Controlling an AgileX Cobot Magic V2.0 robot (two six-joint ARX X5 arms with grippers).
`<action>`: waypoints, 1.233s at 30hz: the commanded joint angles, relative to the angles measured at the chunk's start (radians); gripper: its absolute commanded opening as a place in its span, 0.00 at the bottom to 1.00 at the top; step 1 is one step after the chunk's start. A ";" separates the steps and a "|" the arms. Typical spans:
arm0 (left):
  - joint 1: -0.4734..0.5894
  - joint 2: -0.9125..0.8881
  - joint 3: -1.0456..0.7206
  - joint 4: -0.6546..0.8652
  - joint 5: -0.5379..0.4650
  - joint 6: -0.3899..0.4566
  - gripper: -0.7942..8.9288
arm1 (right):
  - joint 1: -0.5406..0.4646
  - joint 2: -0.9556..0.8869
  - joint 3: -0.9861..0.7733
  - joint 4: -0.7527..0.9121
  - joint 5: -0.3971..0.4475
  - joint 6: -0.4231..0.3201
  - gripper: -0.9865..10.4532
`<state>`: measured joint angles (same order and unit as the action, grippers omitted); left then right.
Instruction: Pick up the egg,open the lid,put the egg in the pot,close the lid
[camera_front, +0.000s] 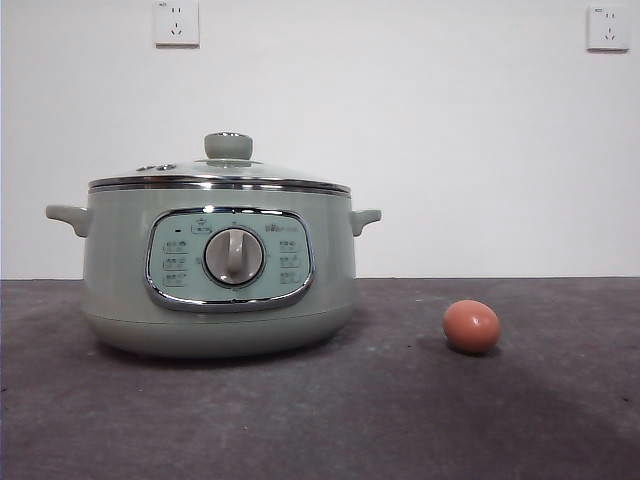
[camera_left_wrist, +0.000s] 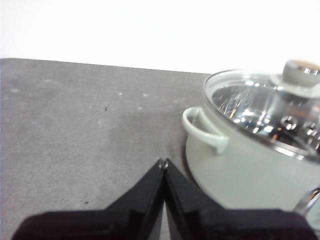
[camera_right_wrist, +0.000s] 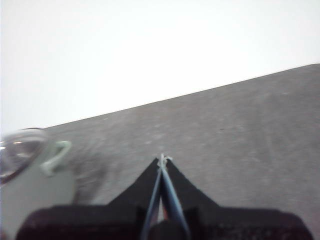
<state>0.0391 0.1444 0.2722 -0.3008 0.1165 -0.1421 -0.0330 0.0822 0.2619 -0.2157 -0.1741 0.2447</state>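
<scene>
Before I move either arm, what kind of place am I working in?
Probably an indoor test bench, not a real kitchen: a bare white wall with two power sockets, a dark grey table, and only the pot and egg set out.

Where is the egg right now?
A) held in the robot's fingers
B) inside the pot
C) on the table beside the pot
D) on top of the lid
C: the egg lies on the table, apart from the pot, whose lid is on.
</scene>
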 joint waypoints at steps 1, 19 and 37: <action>0.003 0.040 0.077 -0.043 0.044 -0.022 0.07 | 0.000 0.053 0.077 -0.055 -0.044 0.016 0.08; 0.003 0.383 0.674 -0.473 0.364 0.111 0.08 | 0.000 0.476 0.747 -0.603 -0.206 -0.277 0.08; -0.014 0.455 0.803 -0.574 0.431 0.150 0.41 | 0.000 0.524 0.831 -0.675 -0.257 -0.301 0.23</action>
<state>0.0288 0.5991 1.0744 -0.8761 0.5385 -0.0071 -0.0330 0.6060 1.0882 -0.8940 -0.4274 -0.0498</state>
